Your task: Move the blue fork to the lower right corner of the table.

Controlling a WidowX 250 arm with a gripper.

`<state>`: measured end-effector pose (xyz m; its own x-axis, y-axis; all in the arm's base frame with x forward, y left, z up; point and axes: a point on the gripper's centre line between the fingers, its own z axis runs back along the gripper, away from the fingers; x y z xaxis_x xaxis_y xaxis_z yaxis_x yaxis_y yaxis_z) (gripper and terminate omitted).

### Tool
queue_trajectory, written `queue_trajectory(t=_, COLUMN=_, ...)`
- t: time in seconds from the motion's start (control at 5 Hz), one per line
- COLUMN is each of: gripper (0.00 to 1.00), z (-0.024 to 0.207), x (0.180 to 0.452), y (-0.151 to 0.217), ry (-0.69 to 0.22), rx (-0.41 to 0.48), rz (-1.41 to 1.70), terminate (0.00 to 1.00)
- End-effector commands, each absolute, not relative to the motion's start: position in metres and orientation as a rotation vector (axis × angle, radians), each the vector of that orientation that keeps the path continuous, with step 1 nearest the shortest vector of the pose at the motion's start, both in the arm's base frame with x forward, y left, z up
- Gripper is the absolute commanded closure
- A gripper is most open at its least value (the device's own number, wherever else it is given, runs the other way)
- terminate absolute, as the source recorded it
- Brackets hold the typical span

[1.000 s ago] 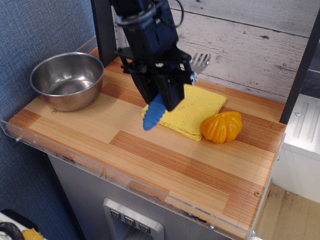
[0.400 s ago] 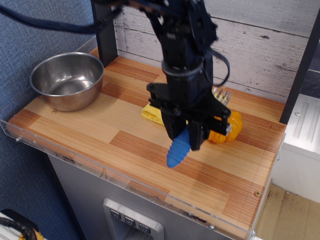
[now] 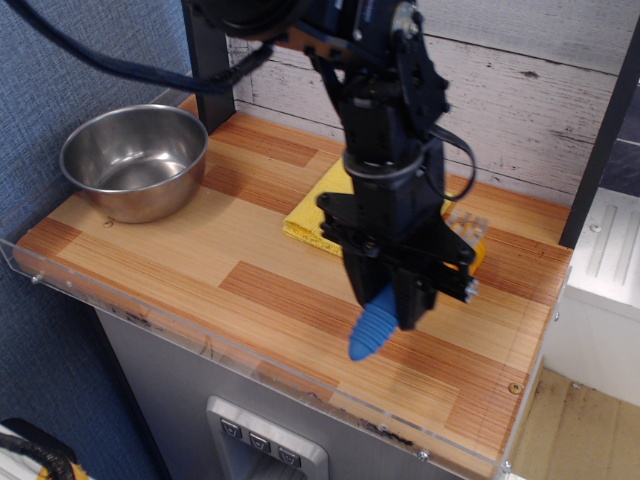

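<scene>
My gripper [image 3: 392,300] is shut on the blue fork [image 3: 372,333] and holds it above the table [image 3: 280,290], over the front right part. The ribbed blue handle sticks out below the fingers toward the front edge. The silver tines [image 3: 464,222] show blurred behind the gripper at the right. The arm covers the middle of the fork.
A steel bowl [image 3: 136,160] stands at the back left. A yellow cloth [image 3: 318,212] lies behind the gripper, partly hidden. An orange pumpkin-like object [image 3: 476,247] is mostly hidden behind the gripper. A clear acrylic rim [image 3: 200,345] runs along the front edge.
The gripper has carried the fork from over the yellow cloth toward the front right of the table, and lower.
</scene>
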<state>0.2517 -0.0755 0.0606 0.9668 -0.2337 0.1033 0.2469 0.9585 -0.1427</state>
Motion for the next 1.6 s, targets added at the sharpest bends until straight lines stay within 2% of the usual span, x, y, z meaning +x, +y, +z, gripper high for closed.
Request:
queue_trajectory(t=0.0, gripper=1.00, z=0.056, x=0.250, y=-0.092, ry=-0.078, rx=-0.131, rz=-0.320, terminate=0.00)
queue_trajectory(t=0.4, gripper=1.00, z=0.041, x=0.247, y=-0.098, ry=-0.017, rx=-0.157, rz=-0.305, terminate=0.00)
queue_trajectory(t=0.6, gripper=1.00, z=0.039, x=0.252, y=-0.099, ry=0.011, rx=-0.201, rz=-0.273, terminate=0.00)
queue_trajectory(t=0.8, gripper=1.00, z=0.038, x=0.258, y=-0.095, ry=0.033, rx=-0.238, rz=-0.230, terminate=0.00)
queue_trajectory(t=1.4, gripper=1.00, z=0.040, x=0.256, y=-0.095, ry=0.088, rx=-0.262, rz=-0.249, terminate=0.00)
